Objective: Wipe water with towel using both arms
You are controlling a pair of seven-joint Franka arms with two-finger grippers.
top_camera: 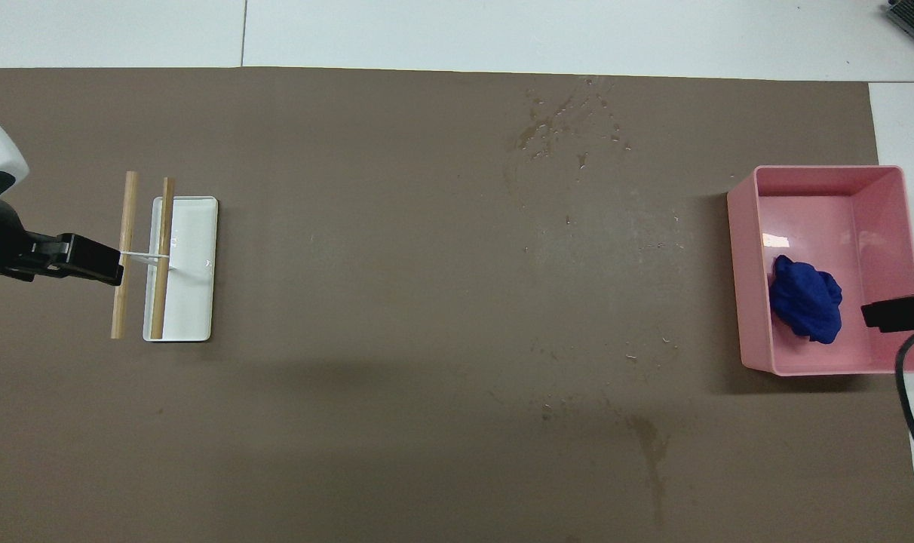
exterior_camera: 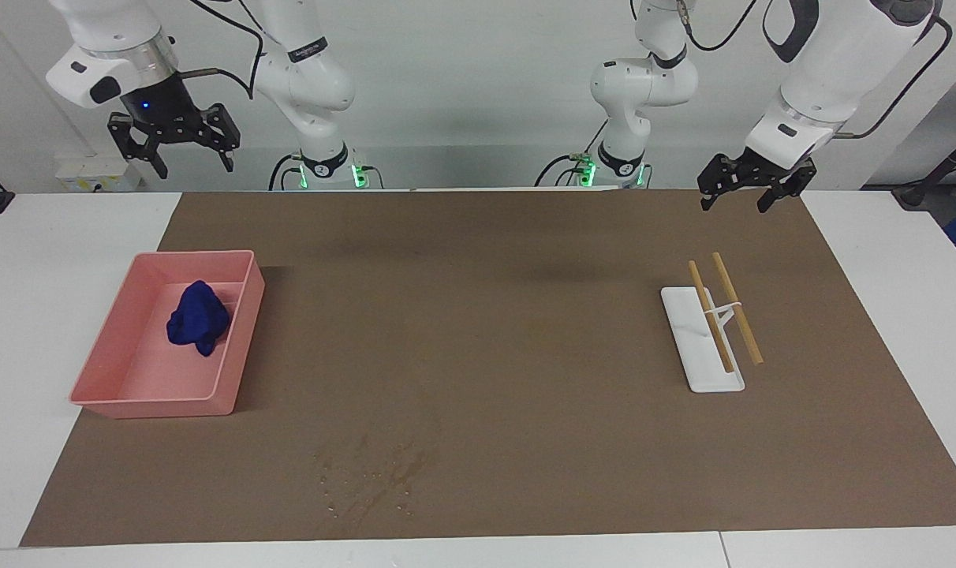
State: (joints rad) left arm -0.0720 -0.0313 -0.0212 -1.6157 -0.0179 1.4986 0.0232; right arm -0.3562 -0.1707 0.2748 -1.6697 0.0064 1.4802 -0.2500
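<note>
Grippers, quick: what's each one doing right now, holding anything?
Left gripper: open, empty, raised over the brown mat's edge nearest the robots.
Right gripper: open, empty, raised high, the blue towel not yet picked up.

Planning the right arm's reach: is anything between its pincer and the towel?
Nothing visible. The right pincer hangs open, up in the air; the towel lies uncovered in the open-topped tray.

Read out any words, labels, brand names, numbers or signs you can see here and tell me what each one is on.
No text can be read.
White print on the dark band of the right arm: too small to read.
A mark on each arm's round base collar: too small to read.
Towel, pink tray, white rack: none.
</note>
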